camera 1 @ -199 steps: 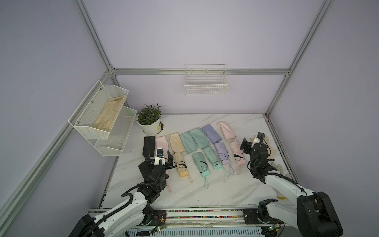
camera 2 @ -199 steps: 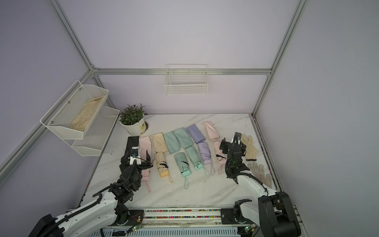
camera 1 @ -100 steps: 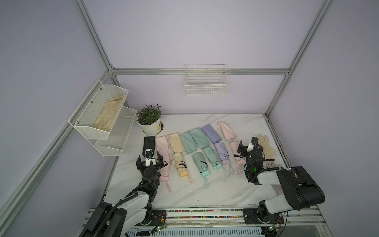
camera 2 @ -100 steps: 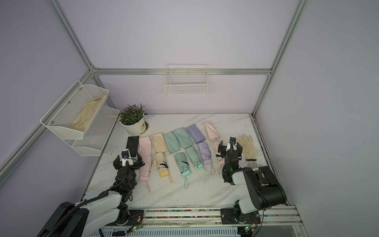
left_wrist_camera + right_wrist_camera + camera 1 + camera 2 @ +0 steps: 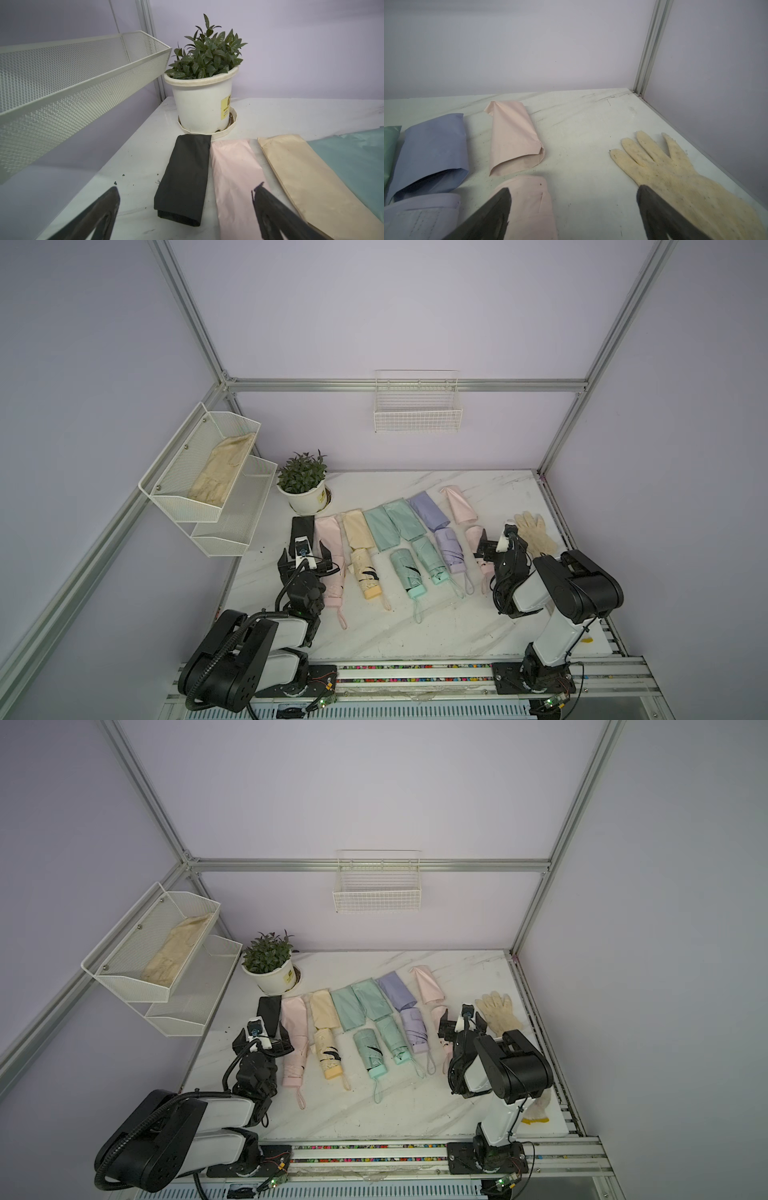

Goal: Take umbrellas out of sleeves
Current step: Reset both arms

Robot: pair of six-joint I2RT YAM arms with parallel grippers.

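A row of flat sleeves lies across the table: black (image 5: pixel 185 176), pink (image 5: pixel 328 537), yellow (image 5: pixel 357 529), mint (image 5: pixel 392 522), lilac (image 5: pixel 428 512) and pink (image 5: pixel 512 141). In front of them lie folded umbrellas: pink (image 5: pixel 332 587), yellow (image 5: pixel 365 578), mint (image 5: pixel 409 578), lilac (image 5: pixel 451 553) and a pink one (image 5: pixel 529 199). No black umbrella shows. My left gripper (image 5: pixel 187 190) stands open low over the near end of the black sleeve. My right gripper (image 5: pixel 574 190) is open too, over bare table between the pink umbrella and a glove, holding nothing.
A cream glove (image 5: pixel 675 172) lies just right of the right gripper. A potted plant (image 5: pixel 203 93) stands behind the black sleeve. A white mesh shelf (image 5: pixel 216 485) with a beige cloth juts from the left wall, and a wire basket (image 5: pixel 417 406) hangs on the back wall.
Both arms have folded back toward the front rail and dropped low. Each gripper has shifted slightly and stayed open.
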